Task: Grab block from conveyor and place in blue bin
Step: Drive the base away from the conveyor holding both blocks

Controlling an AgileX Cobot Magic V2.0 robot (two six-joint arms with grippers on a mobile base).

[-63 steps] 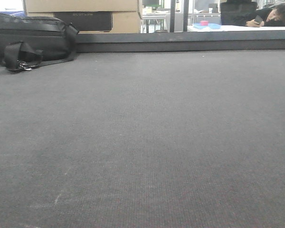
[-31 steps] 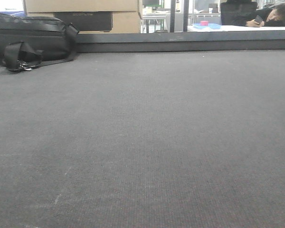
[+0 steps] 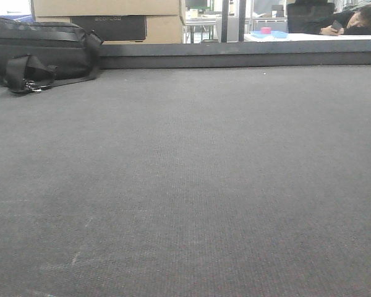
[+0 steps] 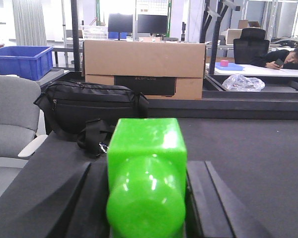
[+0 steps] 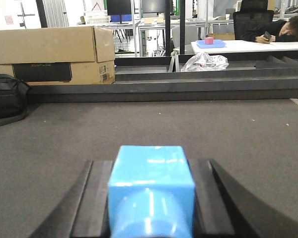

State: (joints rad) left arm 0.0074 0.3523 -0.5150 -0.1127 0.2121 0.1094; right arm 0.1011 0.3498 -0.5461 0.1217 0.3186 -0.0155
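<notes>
In the left wrist view my left gripper is shut on a glossy green block, with its black fingers against both sides. In the right wrist view my right gripper is shut on a light blue block. Both are just above the dark grey conveyor, which also shows in the left wrist view and the right wrist view. A blue bin stands on a table far back left. Neither gripper shows in the front view.
A black bag lies at the conveyor's far left by the raised rim. A cardboard box stands behind it. A grey chair is to the left. A person leans on a white table that holds a blue tray with a pink block.
</notes>
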